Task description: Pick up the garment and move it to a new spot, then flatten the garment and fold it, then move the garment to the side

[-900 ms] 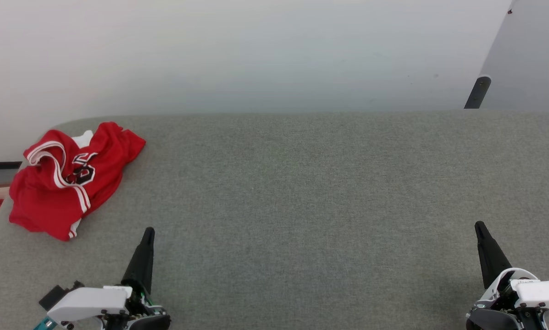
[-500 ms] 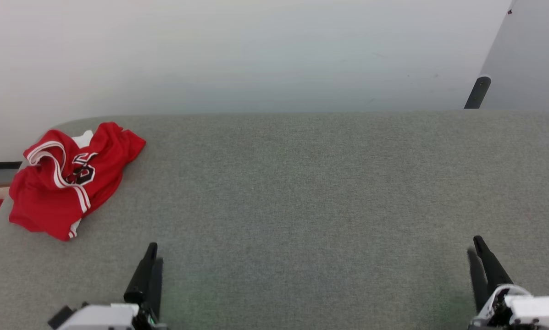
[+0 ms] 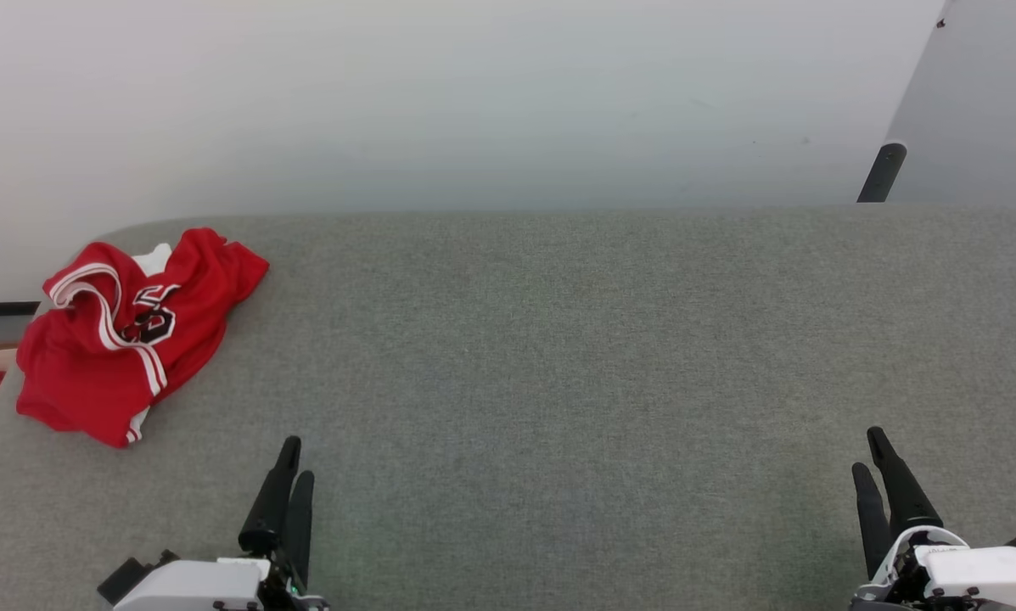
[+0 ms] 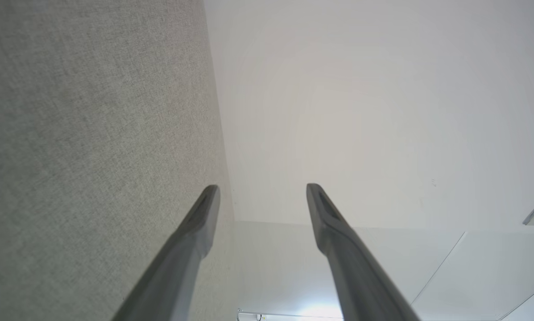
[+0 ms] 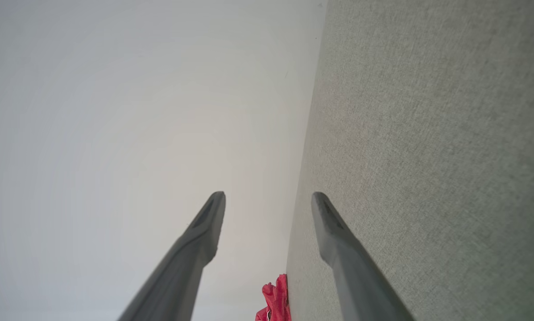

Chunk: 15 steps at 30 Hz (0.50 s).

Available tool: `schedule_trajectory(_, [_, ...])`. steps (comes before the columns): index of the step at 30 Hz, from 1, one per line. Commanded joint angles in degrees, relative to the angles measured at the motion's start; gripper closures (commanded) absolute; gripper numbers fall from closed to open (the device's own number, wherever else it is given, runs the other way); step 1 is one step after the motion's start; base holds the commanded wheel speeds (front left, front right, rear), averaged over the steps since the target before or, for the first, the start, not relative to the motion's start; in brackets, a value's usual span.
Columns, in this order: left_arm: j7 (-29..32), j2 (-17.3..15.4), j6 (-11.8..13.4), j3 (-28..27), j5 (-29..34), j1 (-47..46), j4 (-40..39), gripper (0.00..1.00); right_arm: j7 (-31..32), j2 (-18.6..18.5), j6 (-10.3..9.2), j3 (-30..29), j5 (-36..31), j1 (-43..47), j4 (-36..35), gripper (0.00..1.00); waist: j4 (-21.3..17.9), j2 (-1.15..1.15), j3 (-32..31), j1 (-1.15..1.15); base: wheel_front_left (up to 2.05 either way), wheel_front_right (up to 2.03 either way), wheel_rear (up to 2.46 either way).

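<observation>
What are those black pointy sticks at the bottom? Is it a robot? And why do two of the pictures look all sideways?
Yes, it's a robot with two arms. The black sticks are the fingers of its pincers, which work like hands. The big picture comes from a camera on its head, looking down at a grey cloth-covered table. The left pincer is at the lower left and the right pincer at the lower right. The other two pictures come from cameras on its wrists, looking along the fingers, so the table looks tipped up beside the white wall. A crumpled red jersey with white stripes lies on the table's far left. Both pincers are open and hold nothing. The job is to pick that jersey up and fold it.
</observation>
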<state>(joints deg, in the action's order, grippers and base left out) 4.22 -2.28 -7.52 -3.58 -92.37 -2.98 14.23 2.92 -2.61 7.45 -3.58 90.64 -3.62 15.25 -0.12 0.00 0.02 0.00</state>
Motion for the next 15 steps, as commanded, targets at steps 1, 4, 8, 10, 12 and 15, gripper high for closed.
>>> schedule_trajectory(1, [-0.38,-0.44,0.03,0.36,-0.01,-1.24,-1.23,0.0,-0.47,-0.34,0.02,0.38,-0.64,-1.38,-1.14,0.0,0.0,0.0,-0.01,0.0,0.0,0.0,0.0])
schedule_trajectory(4, [-0.91,-0.6,0.04,0.94,0.26,-1.23,-1.7,0.0,-1.24,-0.48,0.02,1.02,-1.32,-1.42,-1.38,0.0,-0.02,0.0,-0.05,0.0,0.0,0.0,0.0])
schedule_trajectory(8, [-1.73,-0.89,0.04,1.76,0.96,-1.2,-2.31,0.0,-2.26,-0.67,0.02,1.83,-2.45,-1.45,-1.62,0.0,-0.05,0.0,-0.12,0.0,0.0,0.0,0.0])
schedule_trajectory(10, [-2.23,-1.12,0.05,2.18,1.55,-1.21,-2.59,0.0,-2.77,-0.79,0.02,2.21,-3.13,-1.51,-1.74,0.0,-0.07,0.0,-0.14,0.0,0.0,0.0,0.0])
schedule_trajectory(12, [-2.76,-1.41,0.09,2.66,2.34,-1.23,-2.78,0.0,-3.26,-0.92,0.02,2.63,-3.89,-1.58,-1.82,0.0,-0.09,0.0,-0.18,0.0,0.0,0.0,0.0])
schedule_trajectory(15, [-3.71,-1.89,0.2,3.47,3.88,-1.31,-2.92,0.0,-4.0,-1.23,0.02,3.34,-5.43,-1.7,-1.92,0.0,-0.12,0.0,-0.23,0.0,0.0,0.0,0.0])
